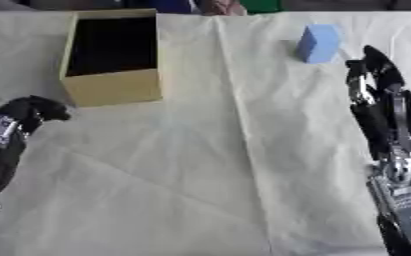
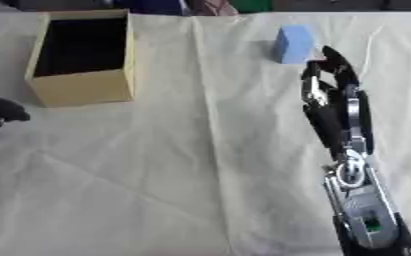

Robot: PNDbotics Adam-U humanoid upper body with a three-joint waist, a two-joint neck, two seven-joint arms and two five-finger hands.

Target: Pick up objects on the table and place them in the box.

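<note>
Cream cloth [image 1: 208,165] holds one box [image 1: 112,87] and one blue block [image 1: 318,44]; right hand [image 2: 331,95] open, left hand [image 1: 29,112] curled empty

A cloth-covered table [image 1: 200,165] bears a box [image 1: 112,87] and blue block [image 1: 318,43].

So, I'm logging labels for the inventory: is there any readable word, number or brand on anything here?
None readable.
Open yellow cardboard box: plain walls, no print.
Light blue rectangular block: plain faces.
Cream tablecloth: unmarked.
</note>
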